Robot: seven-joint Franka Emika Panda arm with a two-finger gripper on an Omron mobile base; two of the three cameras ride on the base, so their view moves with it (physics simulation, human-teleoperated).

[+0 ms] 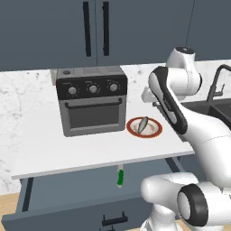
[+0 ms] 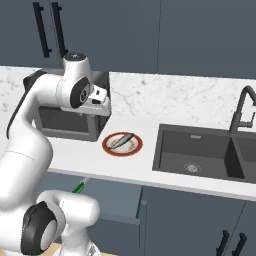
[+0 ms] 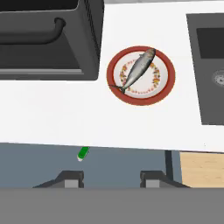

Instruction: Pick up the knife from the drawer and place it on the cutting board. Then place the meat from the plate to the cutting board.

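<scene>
The knife lies in the open drawer, its green handle poking out from under the counter edge; the blade is hidden. On the counter the orange-rimmed plate carries the meat, a slim silver fish. My gripper hovers high above the counter front, looking down on plate and drawer. It is open, with nothing between its fingers. The cutting board is out of view.
A dark toaster oven stands on the white counter left of the plate. To the right are a black sink and its faucet. Dark cabinet doors hang above.
</scene>
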